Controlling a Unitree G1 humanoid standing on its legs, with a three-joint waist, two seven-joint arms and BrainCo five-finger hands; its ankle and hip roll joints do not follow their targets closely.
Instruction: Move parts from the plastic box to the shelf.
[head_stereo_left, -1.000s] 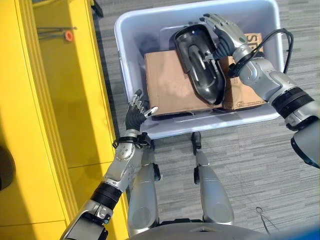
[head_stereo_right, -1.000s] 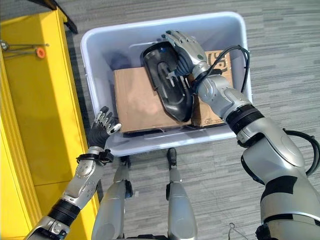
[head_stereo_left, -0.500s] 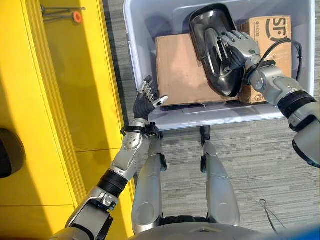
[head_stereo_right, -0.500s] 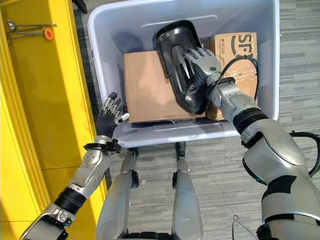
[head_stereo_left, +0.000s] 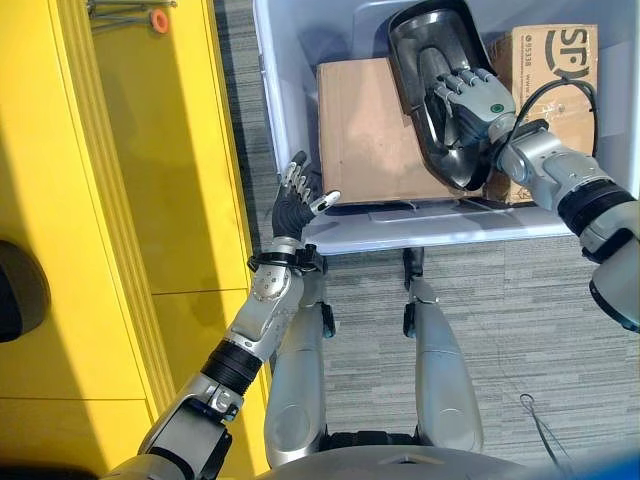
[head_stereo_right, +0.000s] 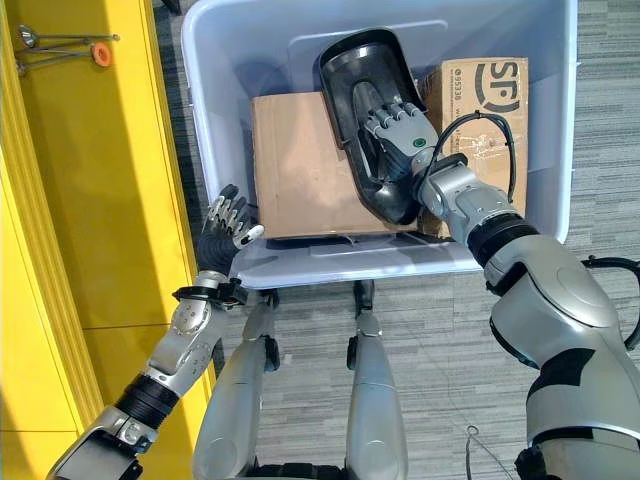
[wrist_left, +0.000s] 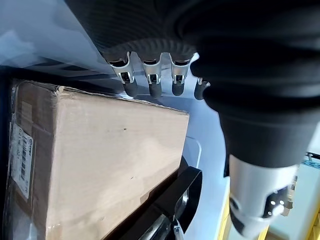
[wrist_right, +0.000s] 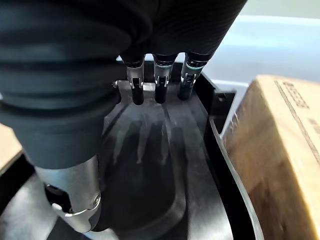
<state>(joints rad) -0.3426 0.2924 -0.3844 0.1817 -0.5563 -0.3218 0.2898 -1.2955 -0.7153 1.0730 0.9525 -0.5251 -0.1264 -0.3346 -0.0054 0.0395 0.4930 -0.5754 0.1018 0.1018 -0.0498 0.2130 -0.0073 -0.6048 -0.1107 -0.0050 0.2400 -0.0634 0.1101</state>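
Left eye view looks down on a pale plastic box (head_stereo_left: 285, 120) standing on grey floor, with a yellow shelf (head_stereo_left: 120, 200) along the robot's left side. Inside the box lie 2 cardboard boxes: a plain cardboard box (head_stereo_left: 365, 130) nearer the shelf and a printed cardboard box (head_stereo_left: 550, 60) on the far side from it. A black moulded part (head_stereo_left: 430, 60) lies tilted across both, its hollow side facing up.

The right hand (head_stereo_left: 465, 105) hovers in the hollow of the black part with fingers straight and spread, just above the inner surface; the right wrist view shows the fingertips (wrist_right: 157, 92) held just above the part's smooth floor and the thumb alongside, with nothing curled round the rim. The printed box shows just beside the part there.

The left hand (head_stereo_left: 297, 200) is held up at the near corner of the plastic box, fingers loosely extended and the thumb apart, holding nothing. In the left wrist view its fingertips (wrist_left: 152, 90) hang above the plain cardboard box, apart from it.

On the shelf's far end lies a small tool with an orange tip (head_stereo_left: 158, 20).
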